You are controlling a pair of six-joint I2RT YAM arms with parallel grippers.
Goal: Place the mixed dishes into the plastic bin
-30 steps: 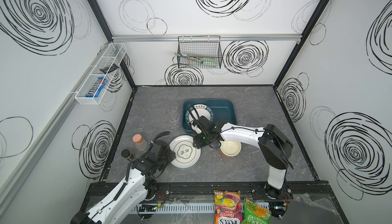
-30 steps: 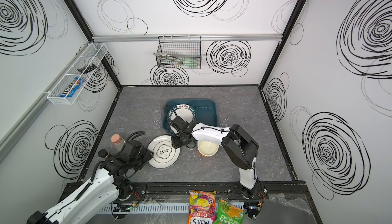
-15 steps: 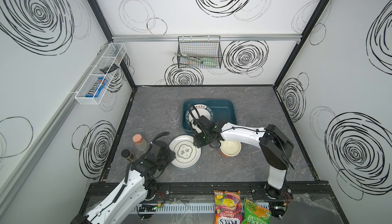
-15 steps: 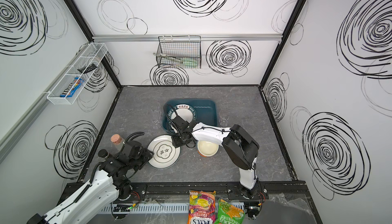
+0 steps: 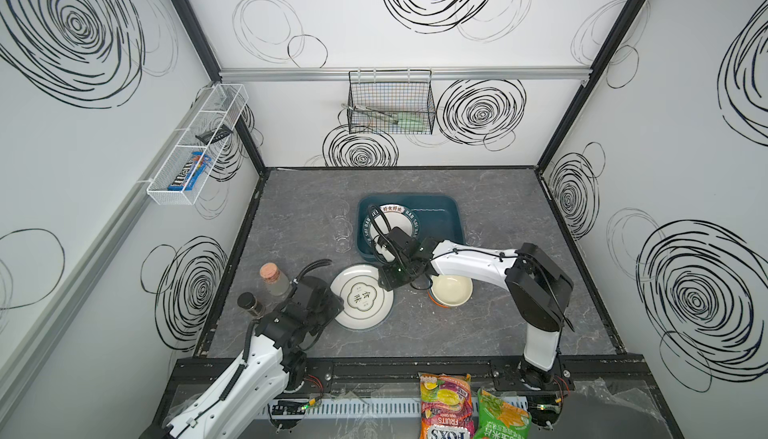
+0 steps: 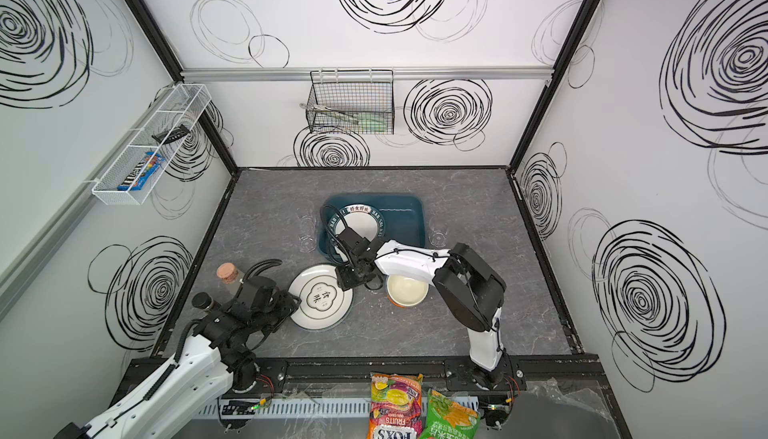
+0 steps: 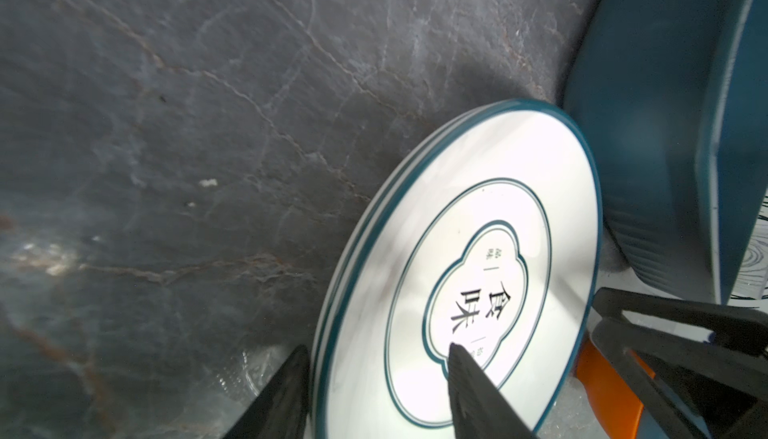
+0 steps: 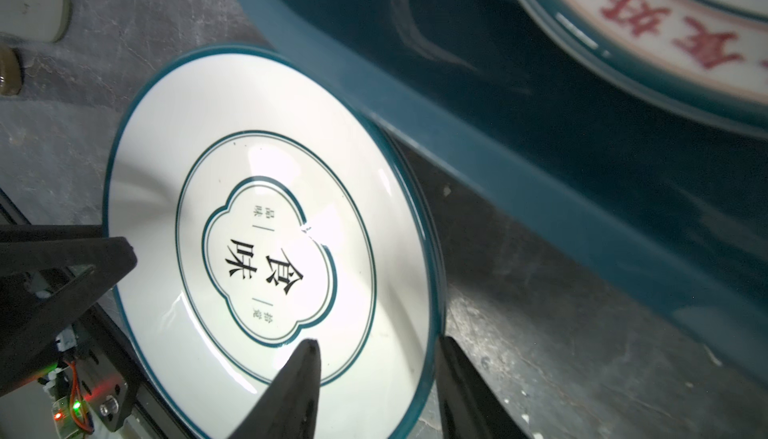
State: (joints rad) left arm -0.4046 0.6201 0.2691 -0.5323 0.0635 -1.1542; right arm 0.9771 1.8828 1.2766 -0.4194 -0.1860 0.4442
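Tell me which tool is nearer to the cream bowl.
Right. The right tool straddles the characters plate's rim on the side facing the cream bowl. The left tool straddles the plate's opposite rim, a plate's width farther away.

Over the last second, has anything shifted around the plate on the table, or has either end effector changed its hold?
No visible change. The left end effector and right end effector each straddle the rim of the plate with Chinese characters, on opposite sides. The lettered plate sits in the bin; the cream bowl is unmoved.
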